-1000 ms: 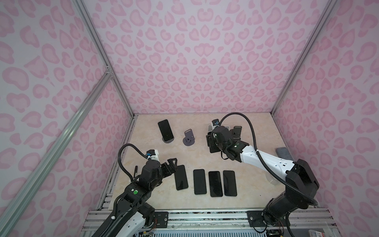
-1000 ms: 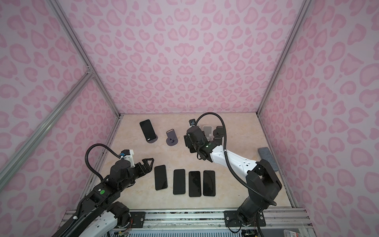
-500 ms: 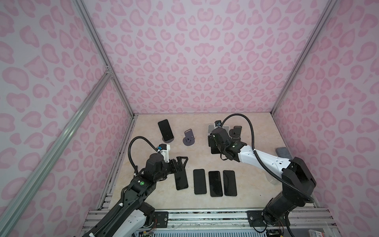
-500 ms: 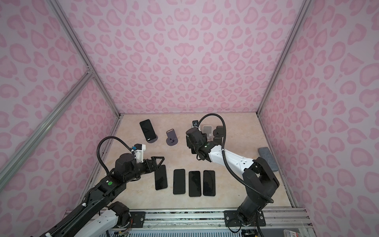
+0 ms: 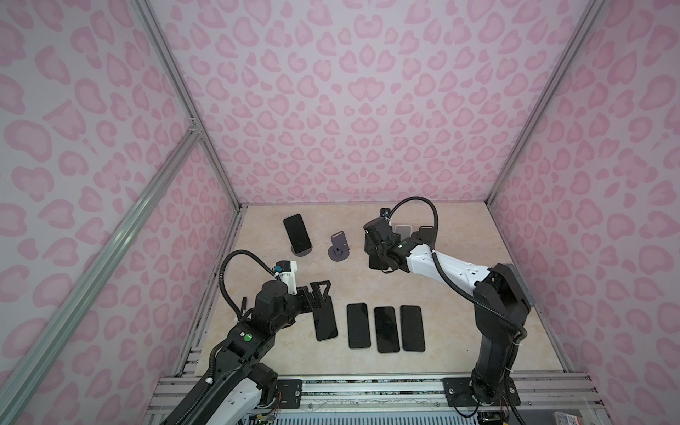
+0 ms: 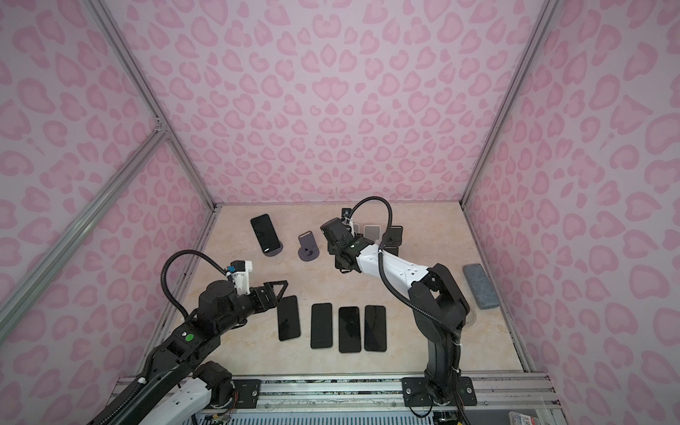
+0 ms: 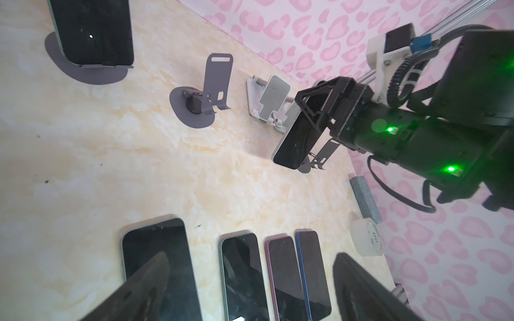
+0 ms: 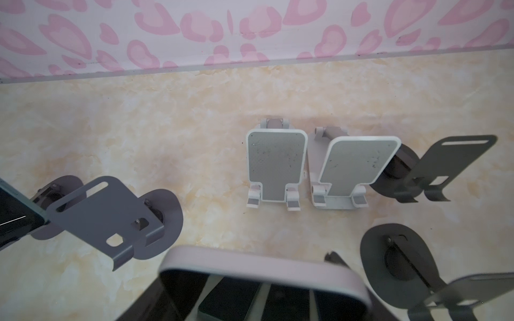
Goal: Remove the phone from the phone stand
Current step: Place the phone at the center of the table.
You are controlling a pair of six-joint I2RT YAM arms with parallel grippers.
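Having moved to the right since a second ago, our left gripper [image 5: 320,292] is now hovering over the end of the flat row of phones [image 5: 386,329], jaws spread and empty. We are clamping the phone [image 7: 296,144] in the right gripper [image 7: 311,116], its long axis hanging down from the fingers, its lower end seemingly just off the dark stand [image 7: 322,155] behind it. We are judging a carry to the row, lying well back from these fingers. White stands [image 8: 274,164] are sitting just beyond them, and an empty grey stand [image 5: 339,246] to one side.
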